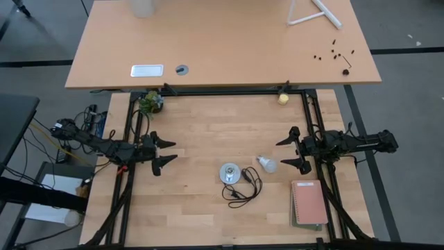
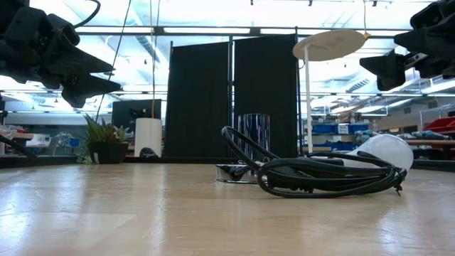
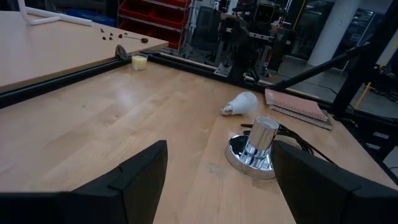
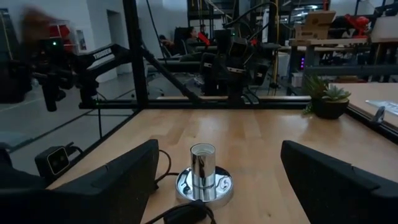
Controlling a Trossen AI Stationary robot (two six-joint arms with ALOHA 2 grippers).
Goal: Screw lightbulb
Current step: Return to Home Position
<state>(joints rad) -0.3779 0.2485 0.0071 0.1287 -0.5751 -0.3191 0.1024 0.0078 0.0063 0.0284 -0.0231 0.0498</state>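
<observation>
The bulb [image 1: 267, 164] is seen lying just beside the spread right claw [image 1: 281, 153], base turned toward the spread, farther left claw [image 1: 173, 151].

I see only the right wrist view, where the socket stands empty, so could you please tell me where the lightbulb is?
Observer: The lightbulb lies on its side on the table, between the socket and the right gripper, touching neither.
Operator: Thank you; is the left gripper anywhere near it?
Observer: No; the left gripper is open and empty at the table's left side, beyond the socket.
</observation>
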